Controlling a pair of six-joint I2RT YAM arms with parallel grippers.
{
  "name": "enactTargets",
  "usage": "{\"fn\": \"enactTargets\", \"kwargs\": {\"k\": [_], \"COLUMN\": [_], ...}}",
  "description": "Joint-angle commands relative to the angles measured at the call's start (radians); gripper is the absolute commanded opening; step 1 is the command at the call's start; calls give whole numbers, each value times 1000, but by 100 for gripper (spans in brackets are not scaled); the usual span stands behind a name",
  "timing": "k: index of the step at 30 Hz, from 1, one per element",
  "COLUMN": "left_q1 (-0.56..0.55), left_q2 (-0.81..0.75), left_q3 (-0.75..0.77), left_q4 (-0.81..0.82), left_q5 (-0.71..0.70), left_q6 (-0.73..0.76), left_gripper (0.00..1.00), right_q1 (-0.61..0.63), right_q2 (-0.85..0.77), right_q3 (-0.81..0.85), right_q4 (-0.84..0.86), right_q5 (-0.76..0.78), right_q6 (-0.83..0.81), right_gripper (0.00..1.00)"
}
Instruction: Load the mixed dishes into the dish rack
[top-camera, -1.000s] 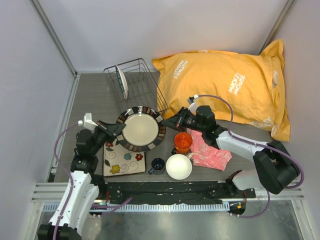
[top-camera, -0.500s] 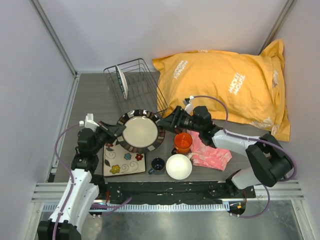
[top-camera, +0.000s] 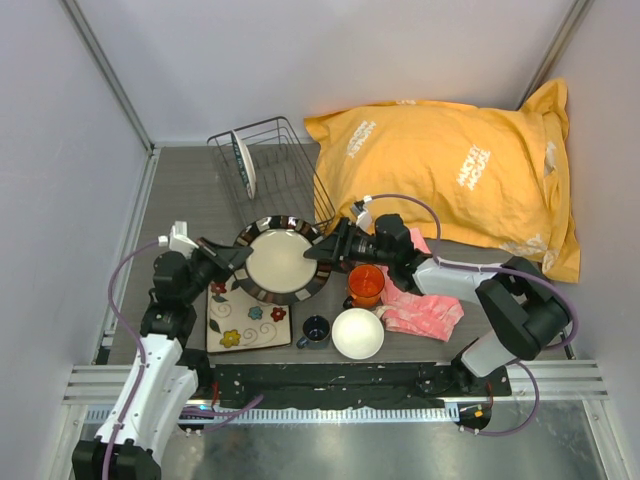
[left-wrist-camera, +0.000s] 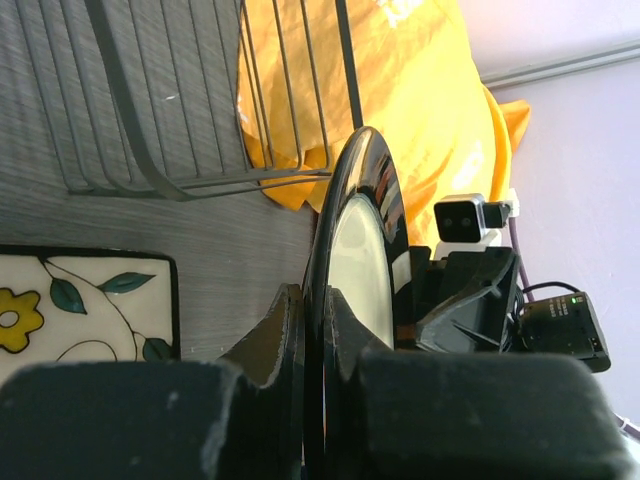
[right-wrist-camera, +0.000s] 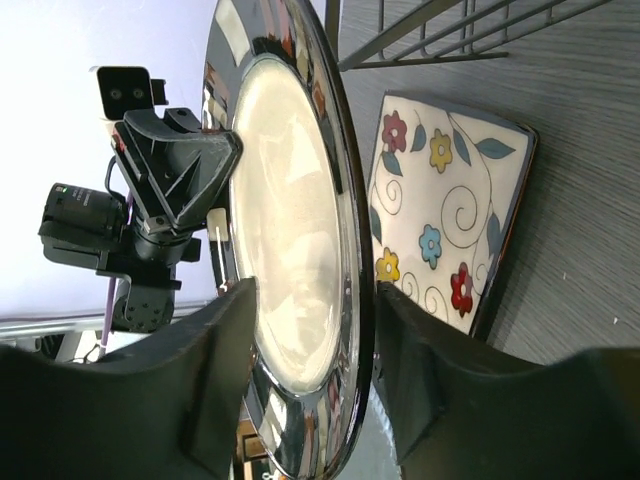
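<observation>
The left gripper (top-camera: 236, 262) clamps the patterned-rim plate (top-camera: 282, 258), the right gripper (top-camera: 322, 250) (jaws apart) straddles its opposite edge, the dish rack (top-camera: 250, 128) just beyond

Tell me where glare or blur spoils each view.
Top view: sharp, evenly lit, soft shadows. Left wrist view: left fingers blurred, glare streak on the rim of the plate. Right wrist view: right fingers out of focus, plate face mirrors bright reflections.
</observation>
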Motion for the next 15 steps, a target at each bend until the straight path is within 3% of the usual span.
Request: {"fn": "enactTargets", "kwargs": {"k": [1, 6, 8, 11, 14, 15], "left_q1": [-2, -2, -2, -2, -2, -2], "left_q2": [-17, -36, -50, -81, -124, -136], "left_q3": [81, 63, 60, 58, 68, 71], "left_q4": [144, 142, 134, 99, 31, 12], "left_q5": [63, 57, 56, 57, 54, 48], "left_q6": [-51, -60, -60, -56, -37, -31], "left_gripper": [0, 1, 5, 27, 72, 79], "right_q1": [7, 7, 7, 2, -1, -4], "right_q2": [9, 33, 47, 36, -2, -19], "right_q3": [37, 36, 33, 36, 78, 94], "right_q4": [74, 184, 233, 303, 234, 149], "right_q5": [-26, -62, -72, -66, -55, -47], "right_q6": [32, 110, 139, 179, 124, 97], "right_gripper": [50, 7, 1, 1, 1, 1]}}
